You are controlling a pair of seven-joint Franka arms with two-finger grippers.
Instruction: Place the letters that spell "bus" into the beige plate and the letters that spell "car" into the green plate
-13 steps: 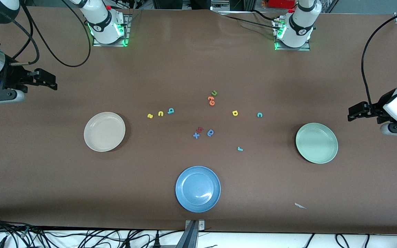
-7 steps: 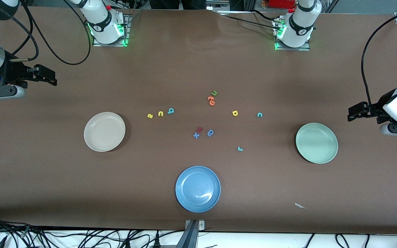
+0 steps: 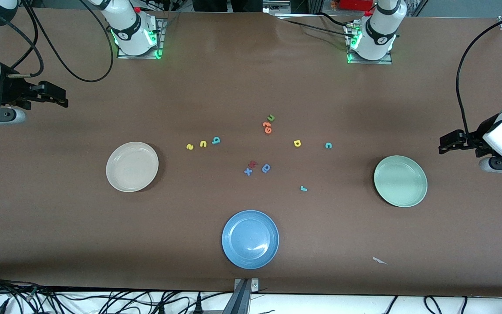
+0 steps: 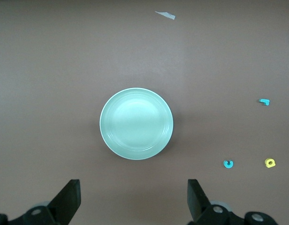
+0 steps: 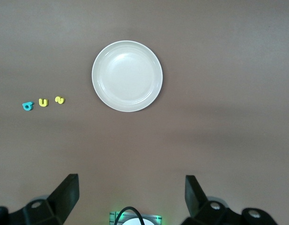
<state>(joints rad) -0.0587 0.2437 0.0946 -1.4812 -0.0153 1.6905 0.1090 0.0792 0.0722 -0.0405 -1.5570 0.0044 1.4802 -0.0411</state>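
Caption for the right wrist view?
Open right claw high over the empty beige plate, with teal b, yellow u, yellow s beside it.

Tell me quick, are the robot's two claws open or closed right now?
Left gripper: open, holding nothing, up over the table by the green plate.
Right gripper: open, holding nothing, up over the table's end.

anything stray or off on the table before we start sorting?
One stray: a small white scrap lies on the table, nearer the front camera than the green plate, toward the left arm's end. It looks like torn paper or tape, not a letter. Plates sit flat and empty.
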